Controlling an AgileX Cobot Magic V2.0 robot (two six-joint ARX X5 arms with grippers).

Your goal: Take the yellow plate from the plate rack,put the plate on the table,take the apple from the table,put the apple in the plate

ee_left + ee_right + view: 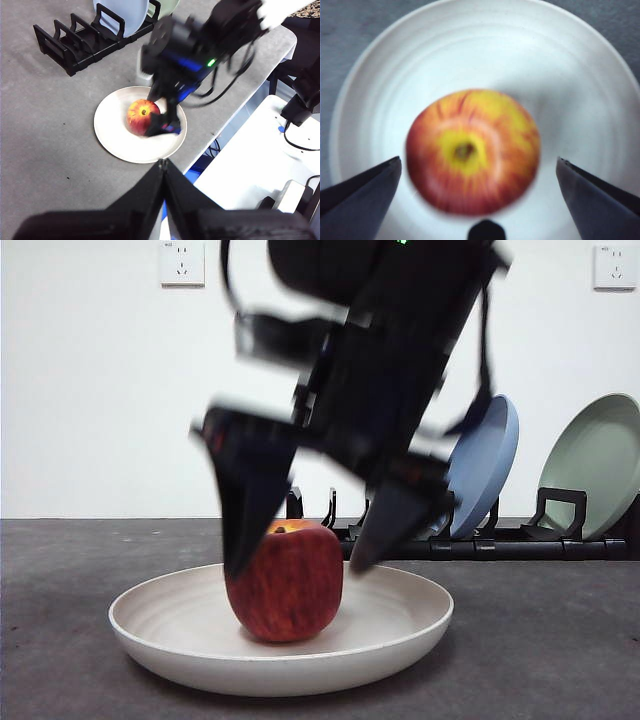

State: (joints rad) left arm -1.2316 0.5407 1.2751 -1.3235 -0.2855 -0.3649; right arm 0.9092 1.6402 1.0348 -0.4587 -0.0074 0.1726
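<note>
Right gripper is spread wide over the apple, and we can see daylight on both sides: in the right wrist view each black jaw sits clear of the fruit, so nothing is being gripped. Our apple stands upright in the yellow plate, stem dimple and yellowish patch facing up, resting near the middle of the plate's floor. It is the only thing in that plate. We see the plate lying flat on the table, out in front of the plate rack.

Over at the rack, a blue plate stands on edge in one slot and a pale green plate leans in the next one along; from the left wrist view the slots at the other end of the rack hold nothing.

Left gripper hangs well back from all this, high above the table's near edge, with its two jaws pressed together and nothing between them.

Motion blur smears the right arm in the front and left wrist views, so its finer details are lost to us.
</note>
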